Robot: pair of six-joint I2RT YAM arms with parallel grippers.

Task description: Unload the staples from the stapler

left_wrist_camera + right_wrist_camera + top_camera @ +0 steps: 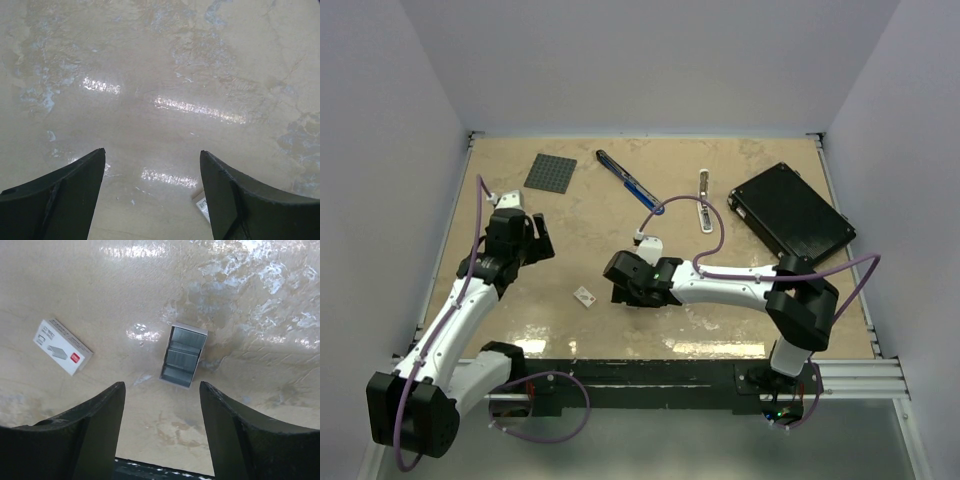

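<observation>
Your left gripper (152, 151) is spread wide and holds nothing; below it is bare table (590, 225) on the left side, with a corner of a small white box (585, 295) showing by its right finger. Your right gripper (161, 387) is partly open and empty, reaching left to the middle of the table. In the right wrist view, grey staples (181, 357) lie in rows in a small open tray (189, 329) just beyond the fingertips, not touched by either finger; the white box lies to the tray's left, apart from it. The stapler (628, 182) lies diagonally at far centre, well away from both grippers; you cannot tell whether it is loaded. To its right lie a white-and-silver tool (705, 200) and a black case (790, 212). A grey studded plate (550, 172) sits far left.
</observation>
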